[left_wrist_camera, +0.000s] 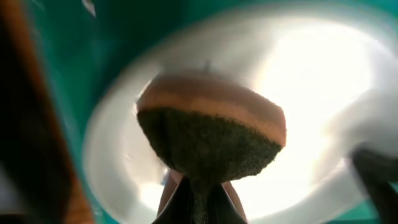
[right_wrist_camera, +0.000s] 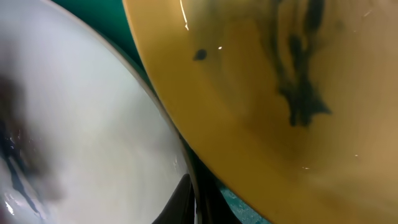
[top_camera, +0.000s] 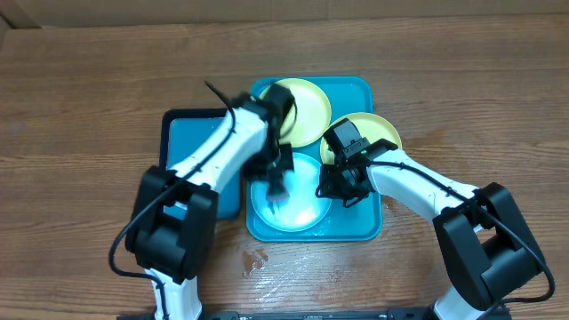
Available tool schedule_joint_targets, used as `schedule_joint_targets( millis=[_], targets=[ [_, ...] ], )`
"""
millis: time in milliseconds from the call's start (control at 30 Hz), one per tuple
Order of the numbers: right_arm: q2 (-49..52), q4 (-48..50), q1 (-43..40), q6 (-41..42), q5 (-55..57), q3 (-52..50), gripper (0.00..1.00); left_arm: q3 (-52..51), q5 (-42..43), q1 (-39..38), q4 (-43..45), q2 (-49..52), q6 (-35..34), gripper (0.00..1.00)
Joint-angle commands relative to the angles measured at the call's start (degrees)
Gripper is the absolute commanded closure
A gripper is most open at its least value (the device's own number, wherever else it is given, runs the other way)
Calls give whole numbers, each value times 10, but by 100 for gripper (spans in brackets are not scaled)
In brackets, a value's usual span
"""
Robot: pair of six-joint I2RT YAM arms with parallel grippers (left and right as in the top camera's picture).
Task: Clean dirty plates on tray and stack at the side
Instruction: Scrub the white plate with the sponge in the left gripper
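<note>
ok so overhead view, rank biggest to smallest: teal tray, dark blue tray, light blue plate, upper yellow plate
1. teal tray
2. dark blue tray, partly under the left arm
3. light blue plate and upper yellow plate look about alike; both partly covered, so unranked

Overhead: high, straight down, whole table (top_camera: pixel 89 89). Left wrist: close, past sponge (left_wrist_camera: pixel 208 140) onto light blue plate (left_wrist_camera: pixel 323 81). Right wrist: closer, same plate's rim, yellow-green plate (right_wrist_camera: pixel 261 124) alongside.
</note>
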Motion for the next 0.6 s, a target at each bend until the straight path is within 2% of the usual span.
schedule_joint_targets(
  millis=[0, 67, 200, 300, 367, 433, 567],
  targets=[
    [23, -9, -9, 21, 87, -11, 96, -59, 35, -3, 36, -15, -51, 96],
    [23, -9, -9, 21, 87, -11, 96, -78, 17, -3, 49, -15, -49, 96],
    [23, -11, -9, 21, 87, -11, 96, -86, -109, -3, 45, -15, -45, 96],
    [23, -12, -9, 21, 87, -11, 96, -86, -117, -3, 76, -15, -23, 96],
    [23, -13, -9, 21, 87, -11, 96, -86, -82, -5, 107, -14, -1, 96],
    [23, -13, -9, 21, 87, -11, 96, -87, -12, -9, 141, -14, 21, 96],
    [23, -14, -9, 19, 87, -11, 96, -87, 115, -21, 194, -14, 26, 96]
  ],
)
